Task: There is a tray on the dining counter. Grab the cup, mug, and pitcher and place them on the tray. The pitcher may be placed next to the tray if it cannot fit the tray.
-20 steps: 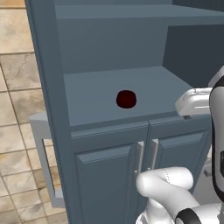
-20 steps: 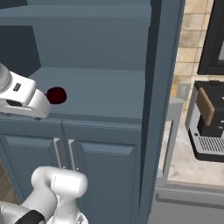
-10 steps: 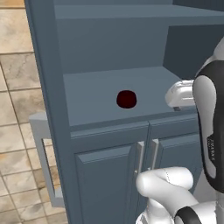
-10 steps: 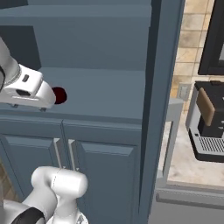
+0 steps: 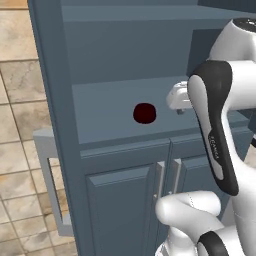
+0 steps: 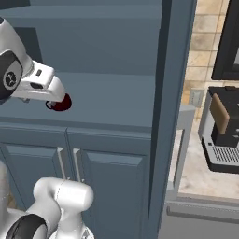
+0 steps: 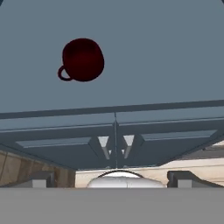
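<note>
The step in hand looks like the reach for the mug [image 5: 144, 113], a squat dark maroon cup sitting alone on the open shelf [image 5: 105, 107] of the blue-grey cabinet, above a pair of closed doors [image 5: 155, 197]. The gripper [image 7: 112, 178] hangs over the shelf with its jaws spread wide and nothing between them; in the hand view the mug [image 7: 82, 60] lies ahead and off to one side, its small loop handle [image 7: 64, 74] turned away from the body's centre line. The next move likely calls for shifting the hand over the mug, lowering around its body, then closing.
</note>
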You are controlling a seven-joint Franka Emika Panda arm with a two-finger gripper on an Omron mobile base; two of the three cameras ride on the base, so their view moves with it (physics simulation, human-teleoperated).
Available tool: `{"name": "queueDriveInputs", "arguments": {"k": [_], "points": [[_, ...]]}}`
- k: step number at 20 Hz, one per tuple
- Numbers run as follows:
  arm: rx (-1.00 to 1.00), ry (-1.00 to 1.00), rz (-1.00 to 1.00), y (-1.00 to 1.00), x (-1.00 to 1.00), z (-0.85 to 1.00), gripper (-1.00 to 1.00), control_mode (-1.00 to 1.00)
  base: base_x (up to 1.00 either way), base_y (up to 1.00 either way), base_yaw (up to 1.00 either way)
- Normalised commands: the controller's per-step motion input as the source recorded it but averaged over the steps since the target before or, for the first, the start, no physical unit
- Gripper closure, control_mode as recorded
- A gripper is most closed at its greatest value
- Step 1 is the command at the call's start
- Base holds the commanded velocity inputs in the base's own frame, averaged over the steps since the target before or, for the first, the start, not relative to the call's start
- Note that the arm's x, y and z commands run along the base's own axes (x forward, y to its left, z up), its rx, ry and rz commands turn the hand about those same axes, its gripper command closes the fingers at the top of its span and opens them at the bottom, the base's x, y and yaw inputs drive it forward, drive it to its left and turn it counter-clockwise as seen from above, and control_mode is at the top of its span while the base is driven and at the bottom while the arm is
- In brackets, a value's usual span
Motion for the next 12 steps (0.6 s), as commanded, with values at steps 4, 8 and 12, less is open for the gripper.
{"name": "queueDriveInputs", "arguments": {"k": [4, 8, 12], "points": [[0.0, 0.0, 0.0, 0.28, 0.37, -0.33, -1.0, -1.0, 0.0, 0.0, 0.0], [0.0, 0.0, 0.0, 0.34, 0.28, -0.33, -1.0, -1.0, 0.0, 0.0, 0.0], [0.0, 0.0, -0.02, 0.32, 0.22, -0.16, -1.0, -1.0, 0.0, 0.0, 0.0]]}}
